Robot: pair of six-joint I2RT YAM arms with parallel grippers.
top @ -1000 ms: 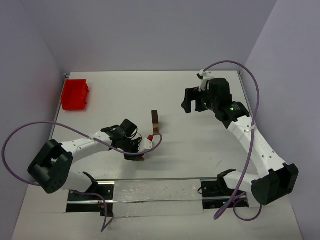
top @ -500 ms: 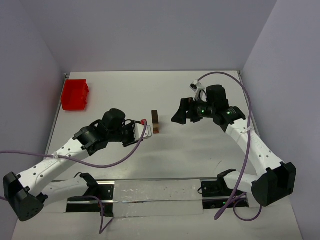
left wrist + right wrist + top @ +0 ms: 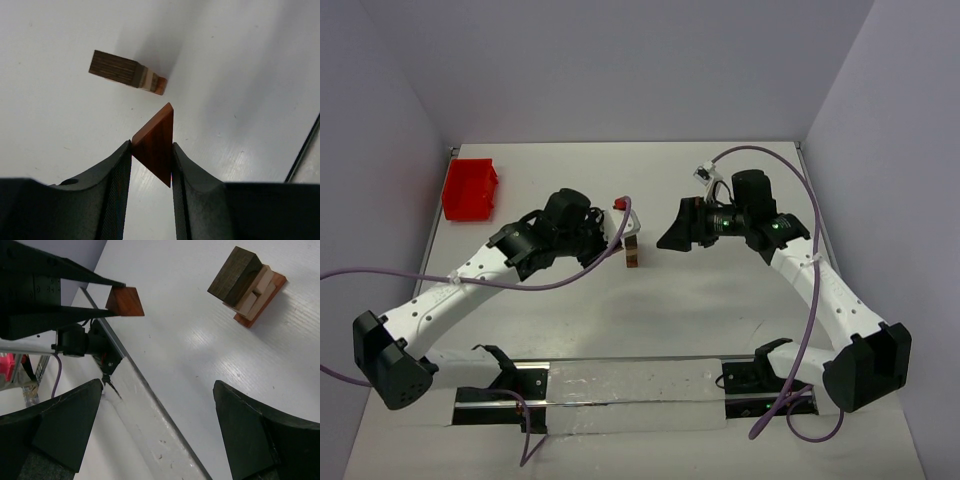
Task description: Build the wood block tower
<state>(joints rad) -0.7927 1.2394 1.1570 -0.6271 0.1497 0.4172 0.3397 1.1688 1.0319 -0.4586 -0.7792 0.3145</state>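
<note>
Moved: left gripper (image 3: 618, 222) swung up beside the wood block tower (image 3: 632, 252), mid table (image 3: 720, 300). Left wrist view shows it clamping a reddish wedge (image 3: 155, 150), unclear from overhead. The right gripper (image 3: 672, 232) is spread wide nearby.

A red plastic tray (image 3: 470, 189) sits at the far left corner of the white table (image 3: 700, 310)

Between the matt black plastic jaws, the reddish-brown triangular wooden wedge (image 3: 155, 145) looks smooth and finely grained. Beyond them, the narrow stack of wooden blocks (image 3: 125, 70) shows streaky grain; the white table (image 3: 240, 75) is faintly glossy.
</note>
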